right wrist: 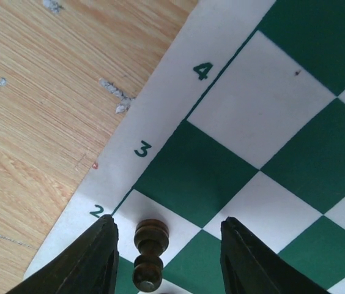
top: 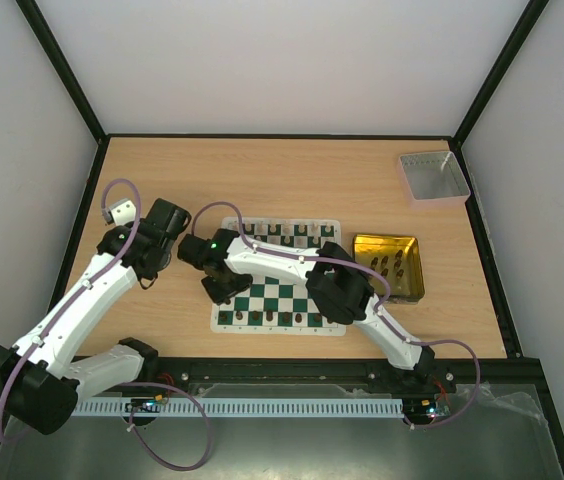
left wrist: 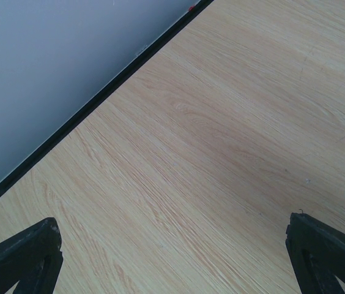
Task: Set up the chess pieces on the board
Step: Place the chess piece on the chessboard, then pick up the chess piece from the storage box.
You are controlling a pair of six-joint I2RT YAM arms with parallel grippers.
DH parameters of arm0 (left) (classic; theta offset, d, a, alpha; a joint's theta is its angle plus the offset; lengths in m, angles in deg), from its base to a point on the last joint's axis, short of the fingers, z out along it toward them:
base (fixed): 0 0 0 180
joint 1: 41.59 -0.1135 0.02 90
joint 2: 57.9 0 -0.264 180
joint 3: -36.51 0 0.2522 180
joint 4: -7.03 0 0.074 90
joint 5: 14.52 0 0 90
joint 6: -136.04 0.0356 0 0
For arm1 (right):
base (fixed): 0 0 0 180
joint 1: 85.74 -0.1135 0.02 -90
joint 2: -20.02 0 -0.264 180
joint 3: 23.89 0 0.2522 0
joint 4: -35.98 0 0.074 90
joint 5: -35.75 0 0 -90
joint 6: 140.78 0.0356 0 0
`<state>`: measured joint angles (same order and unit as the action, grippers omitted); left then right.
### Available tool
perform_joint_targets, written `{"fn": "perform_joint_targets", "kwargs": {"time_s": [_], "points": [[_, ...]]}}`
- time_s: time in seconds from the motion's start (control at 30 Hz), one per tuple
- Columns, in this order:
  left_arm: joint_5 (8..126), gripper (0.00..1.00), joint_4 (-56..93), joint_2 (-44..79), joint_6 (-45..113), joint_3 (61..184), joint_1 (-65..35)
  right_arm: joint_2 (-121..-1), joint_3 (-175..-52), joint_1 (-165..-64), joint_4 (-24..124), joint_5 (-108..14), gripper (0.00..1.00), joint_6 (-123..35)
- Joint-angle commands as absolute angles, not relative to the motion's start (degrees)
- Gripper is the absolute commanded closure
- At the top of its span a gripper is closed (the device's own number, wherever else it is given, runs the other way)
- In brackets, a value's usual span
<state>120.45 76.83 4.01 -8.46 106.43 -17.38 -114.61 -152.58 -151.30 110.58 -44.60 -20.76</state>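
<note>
Right wrist view, nearest first: the right end effector [right wrist: 169, 257] is open, its two dark fingers [right wrist: 93, 257] either side of a dark brown pawn [right wrist: 149, 254] with a gap on each side, so nothing is gripped. The pawn sits on the white edge square by the numeral 2 of the board [right wrist: 270, 98], whose white border lies on the table [right wrist: 38, 122]. Left wrist view: the left end effector [left wrist: 171, 220] is spread wide over bare wood, holding nothing. Top external view: a near row of pieces [top: 262, 318] lines the board's near edge and a far row [top: 282, 237] the opposite edge, the middle squares partly hidden by the right arm. Just right of the board a yellow tray [top: 414, 268] holds a few dark pieces [top: 387, 264]. A grey tray [top: 432, 176] sits at the far right corner.
</note>
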Motion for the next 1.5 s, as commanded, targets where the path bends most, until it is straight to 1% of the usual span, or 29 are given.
{"fn": "perform_joint_targets", "kwargs": {"time_s": [0.0, 0.13, 0.33, 0.53, 0.63, 0.73, 0.9, 1.0, 1.47], "points": [[121.3, 0.01, 77.4, 3.7, -8.9, 106.1, -17.1, -111.7, -153.7, -150.8, 111.9, -48.0, 0.57, -20.2], [123.5, 0.01, 80.5, 3.2, -12.4, 107.5, -17.1, -107.9, -149.2, -148.8, 108.5, -48.3, 0.58, -18.6], [123.1, 0.01, 80.0, 3.0, -12.0, 107.5, -17.1, -101.4, -143.1, -144.8, 105.8, -50.8, 0.61, -16.2], [121.9, 0.01, 78.2, 3.4, -10.1, 106.9, -17.1, -93.8, -139.7, -136.6, 106.7, -56.4, 0.63, -15.4], [120.3, 0.01, 76.3, 3.7, -8.0, 106.3, -17.2, -88.4, -134.5, -130.2, 106.5, -58.9, 0.63, -14.7], [118.0, 0.01, 73.8, 4.6, -5.0, 105.5, -16.8, -82.6, -126.4, -121.3, 105.4, -58.8, 0.62, -12.2], [115.4, 0.01, 71.0, 6.9, -1.2, 104.7, -15.7, -76.1, -113.6, -105.6, 103.2, -52.5, 0.61, -11.3], [114.7, 0.01, 70.2, 7.9, -0.4, 104.6, -15.0, -75.8, -110.1, -101.0, 103.1, -51.5, 0.61, -12.2], [115.8, 0.01, 70.5, 10.1, -1.9, 104.3, -14.3, -76.4, -102.5, -97.1, 98.4, -49.3, 0.63, -12.9]]}}
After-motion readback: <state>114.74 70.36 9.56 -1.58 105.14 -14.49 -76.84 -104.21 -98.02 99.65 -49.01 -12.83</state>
